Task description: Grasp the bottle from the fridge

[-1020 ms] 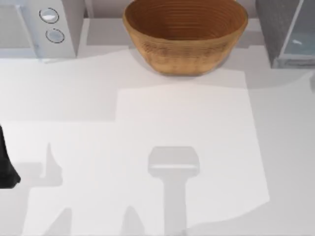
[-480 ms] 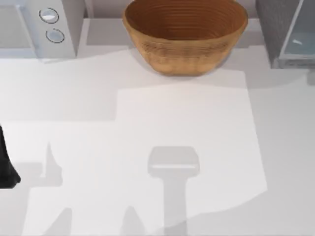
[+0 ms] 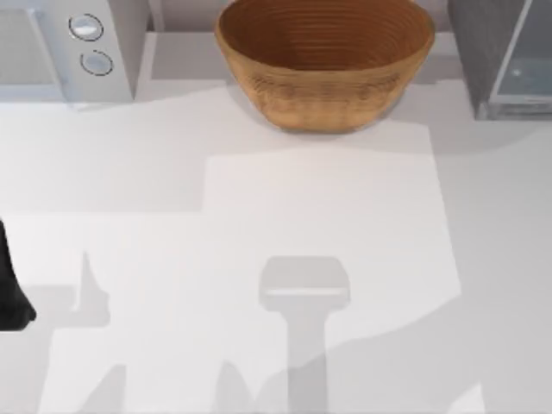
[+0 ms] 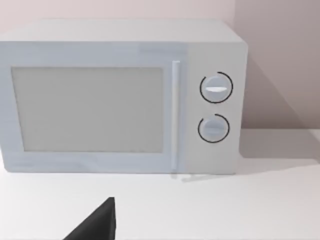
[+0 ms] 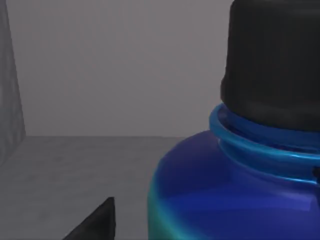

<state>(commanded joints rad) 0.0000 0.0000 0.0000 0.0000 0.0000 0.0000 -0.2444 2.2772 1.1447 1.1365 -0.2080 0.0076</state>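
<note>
At surface's far right corner: fridge [image 3: 504,60] | bottle [image 5: 235,195] upright inside, close before right end effector, likely nearing grasp; its opening: cannot tell | left arm [image 3: 10,289] parked, left edge

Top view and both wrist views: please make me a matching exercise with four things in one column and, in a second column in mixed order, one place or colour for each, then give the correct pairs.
Column 1
1. bottle
2. fridge
3. woven bowl
4. white appliance

Column 2
A. far left corner of the table, two round knobs on its front
B. blue body, black cap, close before the right wrist camera
C. far right corner of the table, dark grey with a pale blue front
D. middle of the table's far edge, brown

Pairs: 1-B, 2-C, 3-D, 4-A
</note>
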